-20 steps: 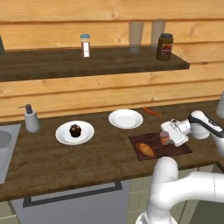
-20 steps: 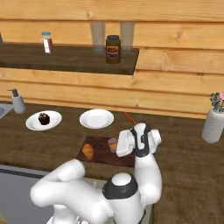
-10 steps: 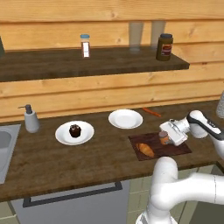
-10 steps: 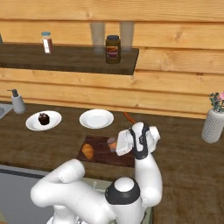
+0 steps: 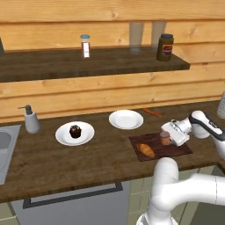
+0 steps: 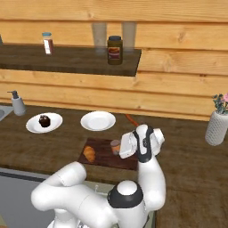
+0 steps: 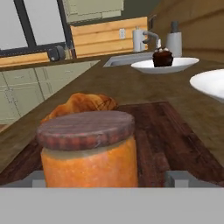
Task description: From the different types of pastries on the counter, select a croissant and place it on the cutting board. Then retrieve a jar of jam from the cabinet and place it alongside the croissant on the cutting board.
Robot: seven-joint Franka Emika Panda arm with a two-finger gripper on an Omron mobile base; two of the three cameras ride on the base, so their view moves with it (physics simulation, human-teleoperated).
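I have just opened my gripper (image 7: 105,179) and released the jar of jam (image 7: 87,151) (upright beside the croissant (image 5: 146,150)) on the cutting board (image 5: 176,151), so the task looks done.

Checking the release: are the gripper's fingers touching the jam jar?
The left one is. The hand view shows only the right finger standing clear of the jam jar, with cutting board visible between.

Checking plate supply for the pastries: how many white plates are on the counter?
2. One plate sits left on the counter, holding the cupcake. The other plate is bare, behind the cutting board. None looks hidden.
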